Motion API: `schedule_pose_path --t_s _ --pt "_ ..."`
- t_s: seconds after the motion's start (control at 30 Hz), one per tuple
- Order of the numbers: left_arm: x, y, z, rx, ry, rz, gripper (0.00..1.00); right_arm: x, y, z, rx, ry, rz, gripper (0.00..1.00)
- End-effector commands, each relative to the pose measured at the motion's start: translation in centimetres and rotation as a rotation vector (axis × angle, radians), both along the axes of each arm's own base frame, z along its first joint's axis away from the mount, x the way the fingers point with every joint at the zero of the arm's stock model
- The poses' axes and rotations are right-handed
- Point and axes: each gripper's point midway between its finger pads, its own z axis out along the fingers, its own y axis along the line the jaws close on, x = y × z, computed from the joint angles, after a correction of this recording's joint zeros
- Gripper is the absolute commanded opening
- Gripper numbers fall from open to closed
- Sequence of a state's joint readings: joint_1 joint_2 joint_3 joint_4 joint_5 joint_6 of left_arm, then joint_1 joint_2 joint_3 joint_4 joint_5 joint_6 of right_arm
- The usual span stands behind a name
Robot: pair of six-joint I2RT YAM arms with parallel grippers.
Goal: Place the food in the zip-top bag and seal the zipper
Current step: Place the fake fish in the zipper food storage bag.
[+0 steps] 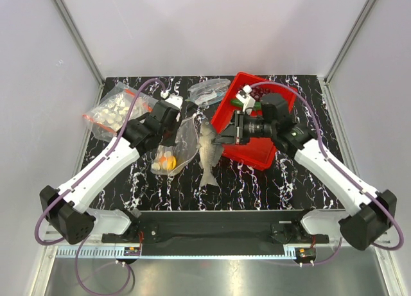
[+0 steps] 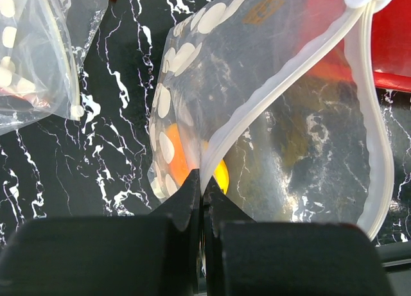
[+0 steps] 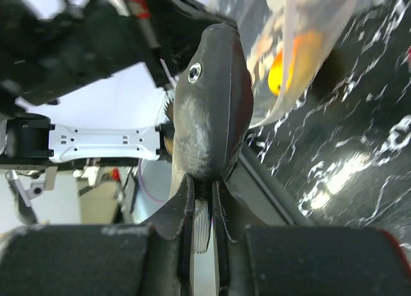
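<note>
While the left gripper (image 2: 202, 193) is clenched on the rim of the zip-top bag (image 2: 302, 148), its fingertips meet on the pale zipper (image 2: 282, 84). From that pinch the strip curves up and away, and the mouth gapes to the gripper's right. The orange-yellow fruit (image 2: 182, 158) sits inside the bag, just beyond the fingertips and behind the printed white dots.

The right gripper (image 3: 203, 193) is clamped on the grey fish (image 3: 209, 116) behind its head, with the ribbed fin showing between the fingers. The body lies across the fingers, tail farthest from them. Past the head, up and to the right, are the bag and the fruit.

Behind the right gripper's wrist stands the red tray (image 1: 257, 151) on the black marbled table (image 1: 257, 187). It holds the dark red grape bunch (image 1: 262, 90) and the green cucumber (image 1: 247, 105). A second clear bag (image 1: 115, 113), holding white pieces, lies off the left gripper's left side.
</note>
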State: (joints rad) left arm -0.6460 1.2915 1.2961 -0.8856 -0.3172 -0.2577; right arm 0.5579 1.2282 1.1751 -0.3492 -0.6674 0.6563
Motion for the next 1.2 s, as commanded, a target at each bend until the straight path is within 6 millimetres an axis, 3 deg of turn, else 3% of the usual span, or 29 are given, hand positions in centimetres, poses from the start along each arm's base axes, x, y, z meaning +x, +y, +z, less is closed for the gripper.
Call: schedule_pose_path --t_s 0.0,0.27,0.6,0.8,1.1,1.17 --pt "0.2 -0.4 1.8 -0.061 -0.069 -0.023 0.00 -0.2 1.4 0.4 0.010 0.086 0.026 0.00" --pt "0.1 -0.8 1.6 -0.079 -0.065 -0.043 0.00 0.3 4.7 -1.3 0.002 0.177 0.071 0.00" --pt "-0.2 -1.2 1.7 -0.100 -0.067 -0.065 0.00 4.4 7.4 -2.0 -0.029 0.217 0.018 0.01" --pt "0.3 -0.2 1.5 -0.059 -0.072 -0.004 0.00 3.6 8.3 -1.6 -0.033 0.211 0.052 0.00" --pt "0.2 -0.1 1.8 -0.070 -0.081 -0.014 0.00 1.0 7.8 -4.7 -0.139 0.215 0.082 0.01" --pt "-0.2 -1.0 2.1 -0.103 -0.078 -0.063 0.00 1.4 7.8 -4.9 -0.148 0.206 0.067 0.02"
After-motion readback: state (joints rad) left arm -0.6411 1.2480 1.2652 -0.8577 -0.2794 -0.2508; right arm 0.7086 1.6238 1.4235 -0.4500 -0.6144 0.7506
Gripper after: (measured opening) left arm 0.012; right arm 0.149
